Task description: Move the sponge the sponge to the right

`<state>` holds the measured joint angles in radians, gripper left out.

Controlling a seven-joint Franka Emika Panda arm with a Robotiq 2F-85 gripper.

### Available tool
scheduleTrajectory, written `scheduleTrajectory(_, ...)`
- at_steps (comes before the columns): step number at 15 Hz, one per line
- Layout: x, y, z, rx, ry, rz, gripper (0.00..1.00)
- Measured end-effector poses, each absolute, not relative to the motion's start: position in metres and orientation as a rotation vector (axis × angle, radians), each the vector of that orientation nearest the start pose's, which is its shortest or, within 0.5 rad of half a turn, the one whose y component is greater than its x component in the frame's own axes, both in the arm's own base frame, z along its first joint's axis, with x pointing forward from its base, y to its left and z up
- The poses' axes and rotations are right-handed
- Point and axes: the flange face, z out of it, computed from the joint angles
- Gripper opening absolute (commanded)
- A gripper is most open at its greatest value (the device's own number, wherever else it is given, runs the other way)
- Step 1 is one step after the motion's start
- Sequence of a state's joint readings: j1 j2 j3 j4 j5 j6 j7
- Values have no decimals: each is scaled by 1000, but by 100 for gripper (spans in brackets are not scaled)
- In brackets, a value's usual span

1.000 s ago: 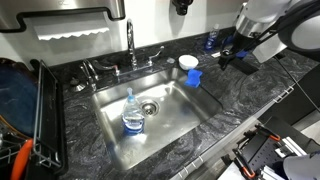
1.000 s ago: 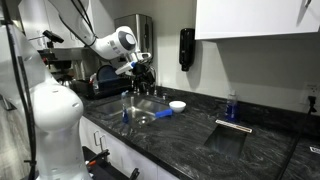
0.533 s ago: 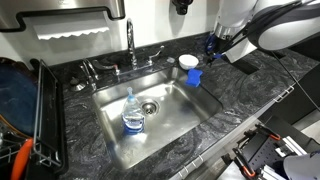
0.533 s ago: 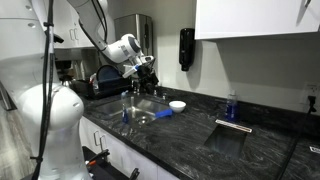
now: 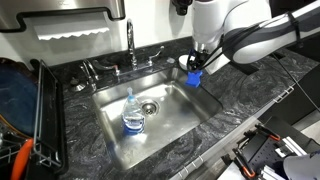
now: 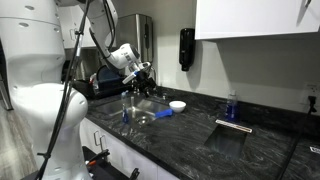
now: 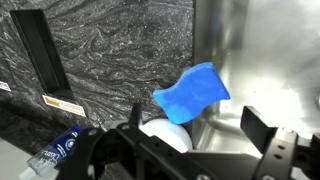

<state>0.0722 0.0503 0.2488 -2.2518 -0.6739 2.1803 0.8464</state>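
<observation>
Hovering above one blue sponge (image 7: 192, 92), my gripper (image 7: 196, 120) is spread wide and holds nothing. The sponge lies on the dark counter (image 5: 240, 100) at the sink (image 5: 170, 120) edge, just beside one white bowl (image 7: 165, 135). Two bottles: one clear bottle (image 5: 132, 115) in the sink, one small dark-blue bottle (image 7: 62, 147), label unreadable.

Bright blue sponge (image 7: 192, 92), black white-veined counter (image 7: 120, 45)

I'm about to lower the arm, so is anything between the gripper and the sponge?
Nothing visible lies between them. The gripper hovers right above the sponge, jaws open. A white bowl sits close beside the sponge, though, so a jaw might clip it on the way down.
</observation>
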Motion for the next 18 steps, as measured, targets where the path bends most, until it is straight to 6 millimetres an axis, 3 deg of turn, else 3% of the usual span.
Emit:
scheduleTrajectory(8,505,145,336,-3614,168,-343,100)
scheduleTrajectory(13,510,183,328,-3616,-13,-407,100)
scheduleTrajectory(18,532,213,305,-3659,-276,-514,100)
